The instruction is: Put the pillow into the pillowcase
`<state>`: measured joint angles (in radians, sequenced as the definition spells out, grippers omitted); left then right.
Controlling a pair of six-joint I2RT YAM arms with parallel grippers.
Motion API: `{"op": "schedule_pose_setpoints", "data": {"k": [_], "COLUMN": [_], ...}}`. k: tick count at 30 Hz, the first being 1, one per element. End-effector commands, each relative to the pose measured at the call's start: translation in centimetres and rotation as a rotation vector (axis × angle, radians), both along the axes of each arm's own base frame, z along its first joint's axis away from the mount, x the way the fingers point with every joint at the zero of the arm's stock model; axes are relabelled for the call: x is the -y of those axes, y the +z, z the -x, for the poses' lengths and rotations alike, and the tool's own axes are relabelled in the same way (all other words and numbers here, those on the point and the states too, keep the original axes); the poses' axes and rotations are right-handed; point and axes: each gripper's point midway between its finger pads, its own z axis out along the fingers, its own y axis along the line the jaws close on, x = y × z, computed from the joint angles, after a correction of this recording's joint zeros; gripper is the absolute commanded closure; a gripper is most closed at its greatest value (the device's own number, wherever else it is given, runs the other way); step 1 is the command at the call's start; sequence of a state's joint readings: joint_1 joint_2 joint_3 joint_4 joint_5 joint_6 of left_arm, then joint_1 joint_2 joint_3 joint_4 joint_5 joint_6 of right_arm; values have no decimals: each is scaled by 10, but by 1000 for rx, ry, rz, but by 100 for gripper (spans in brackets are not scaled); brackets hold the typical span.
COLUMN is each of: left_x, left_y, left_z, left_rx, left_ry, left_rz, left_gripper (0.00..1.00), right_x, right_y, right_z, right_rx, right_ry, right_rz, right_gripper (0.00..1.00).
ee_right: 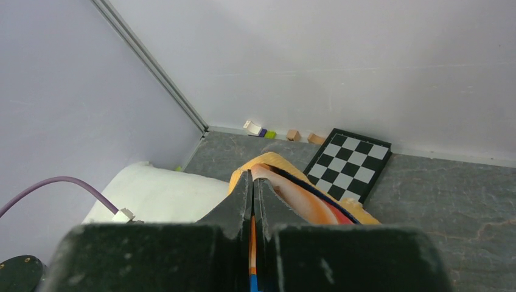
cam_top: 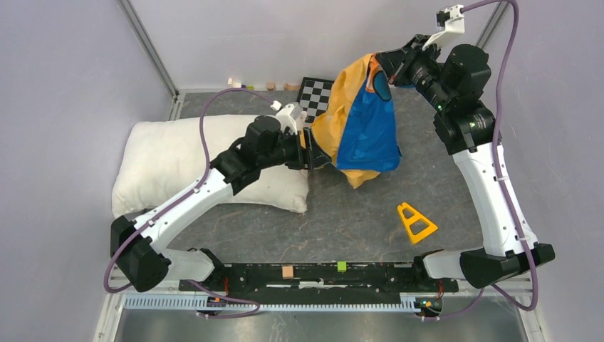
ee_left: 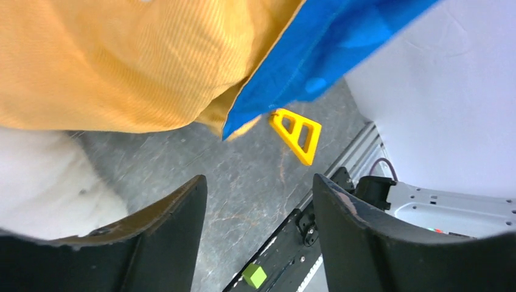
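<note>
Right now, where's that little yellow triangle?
In the top view, the yellow triangular frame lies on the table right of centre, between the hanging pillowcase and the right arm's base.

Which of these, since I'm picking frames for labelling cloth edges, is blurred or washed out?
Top external: evenly lit and sharp, soft shadows only. Left wrist: the pillow is a washed-out white blur, the pillowcase close and slightly soft. Right wrist: its fingers are dark and blurred up close; the checkerboard behind is crisp.

Off-white pillow (cam_top: pixel 178 160); orange-yellow pillowcase (cam_top: pixel 340 107); its blue printed side; blk/wht checked board (cam_top: pixel 318 96); yellow triangle (cam_top: pixel 417 222); grey marbled tabletop (cam_top: pixel 342 221).
</note>
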<state>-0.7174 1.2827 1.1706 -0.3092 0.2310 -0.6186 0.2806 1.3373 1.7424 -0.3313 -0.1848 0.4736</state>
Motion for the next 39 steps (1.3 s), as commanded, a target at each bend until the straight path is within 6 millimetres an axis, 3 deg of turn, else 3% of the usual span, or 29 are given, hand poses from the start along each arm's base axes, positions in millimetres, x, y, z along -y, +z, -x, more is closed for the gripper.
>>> {"op": "schedule_pose_setpoints", "data": {"k": [1, 6, 12, 17, 21, 27, 31, 33, 36, 39], "left_x": [31, 39, 69, 77, 95, 116, 114, 111, 100, 78], "left_y": [28, 4, -15, -46, -53, -47, -25, -16, 0, 32], "left_z": [4, -6, -6, -23, -26, -26, -19, -11, 0, 10], "left_rx": [60, 63, 62, 45, 56, 77, 106, 120, 151, 213], "left_ry": [-87, -74, -143, -83, -122, -150, -154, -169, -172, -154], "left_rz": [130, 89, 75, 19, 79, 181, 250, 252, 235, 220], "left_gripper": [32, 27, 28, 25, 20, 21, 39, 55, 96, 98], "right_x": [0, 1, 3, 2, 3, 7, 12, 19, 33, 60], "right_y": [10, 14, 24, 35, 42, 38, 30, 26, 23, 27], "right_z": [7, 8, 11, 17, 23, 23, 21, 18, 13, 7], "right_rx": [46, 55, 72, 91, 105, 94, 83, 75, 74, 85], "right_ry": [8, 6, 2, 15, 18, -2, -29, -66, -144, -286], "right_rz": [9, 17, 18, 11, 9, 33, 64, 90, 137, 198], "right_gripper": [100, 100, 100, 100, 100, 100, 100, 100, 100, 100]}}
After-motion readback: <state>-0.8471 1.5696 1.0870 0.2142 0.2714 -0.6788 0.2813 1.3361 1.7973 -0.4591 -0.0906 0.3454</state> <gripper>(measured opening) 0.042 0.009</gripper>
